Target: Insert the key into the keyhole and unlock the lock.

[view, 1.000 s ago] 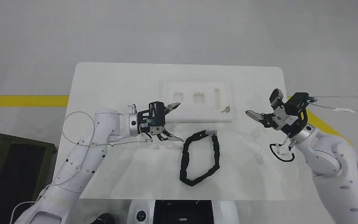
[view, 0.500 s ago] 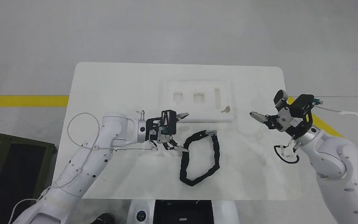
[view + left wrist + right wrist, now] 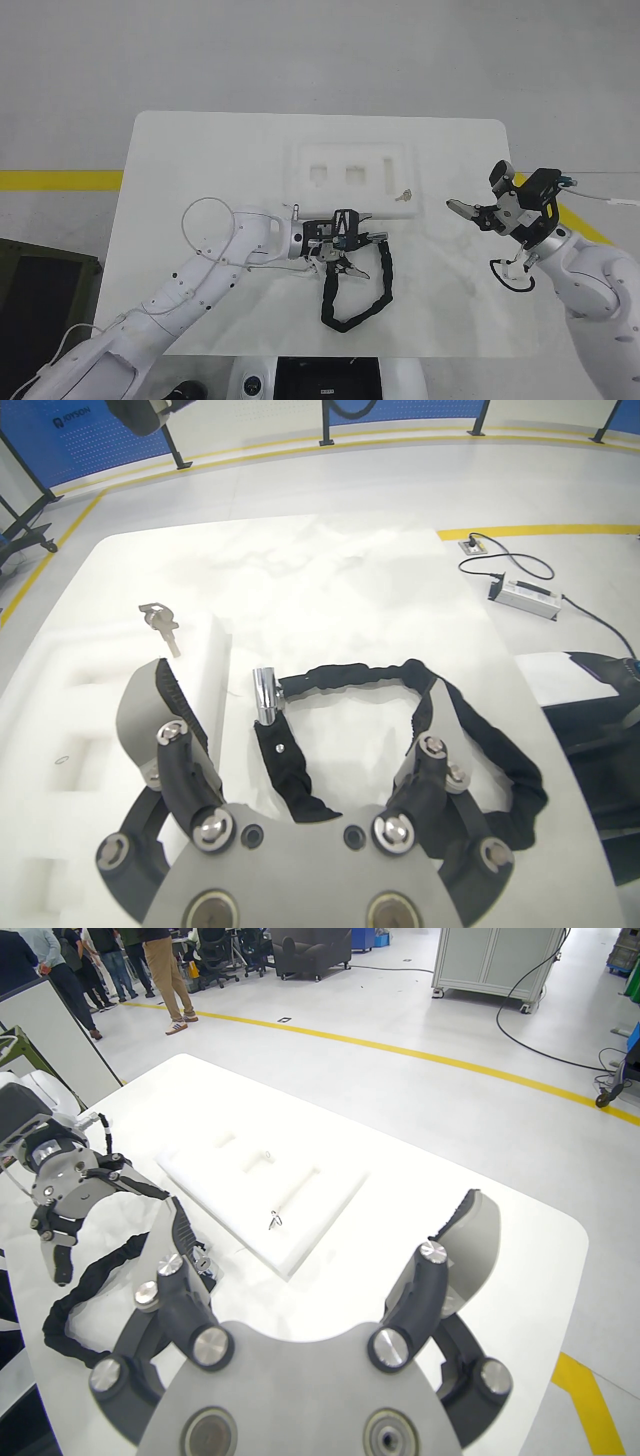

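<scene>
Top view, your left pincer [image 3: 366, 255] wide open astride the lock [image 3: 355, 292] at centre frame, right pincer [image 3: 470, 187] open, empty, far right, key [image 3: 403, 196] between.

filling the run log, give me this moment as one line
left pincer: open, at metal end of chain lock | right pincer: open, hovering | key: on foam tray, untouched

Bright even overhead light, strong glare across the white table [image 3: 200, 160], wide-angle curvature at wrist-view edges
</scene>
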